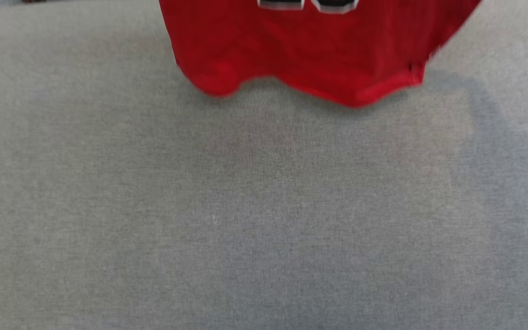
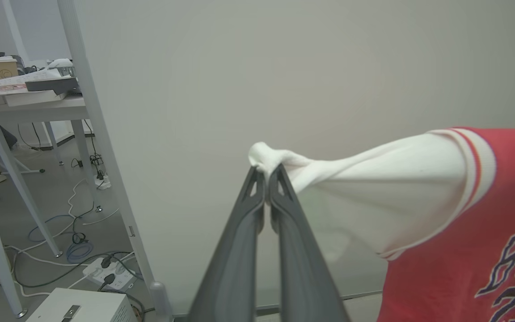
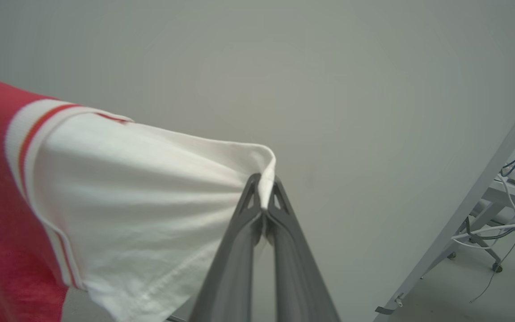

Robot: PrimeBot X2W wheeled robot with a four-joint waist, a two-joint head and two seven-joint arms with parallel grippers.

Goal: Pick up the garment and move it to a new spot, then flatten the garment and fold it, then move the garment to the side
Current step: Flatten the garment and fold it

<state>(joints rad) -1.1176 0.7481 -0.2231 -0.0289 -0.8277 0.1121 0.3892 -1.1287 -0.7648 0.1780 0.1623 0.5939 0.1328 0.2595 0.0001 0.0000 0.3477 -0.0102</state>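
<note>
Grey cloth surface [image 1: 264, 206] | left hand [image 2: 266, 172] clamps garment [image 2: 441, 250] sleeve | right hand [image 3: 264, 190] clamps other sleeve

The red jersey shirt with white sleeves [image 1: 300, 50] is soft matt cloth. The wide grey surface [image 1: 245, 206] is woven fabric, finely rough.

Left hand [image 2: 266, 173], right hand [image 3: 265, 182], both pinched shut
</note>
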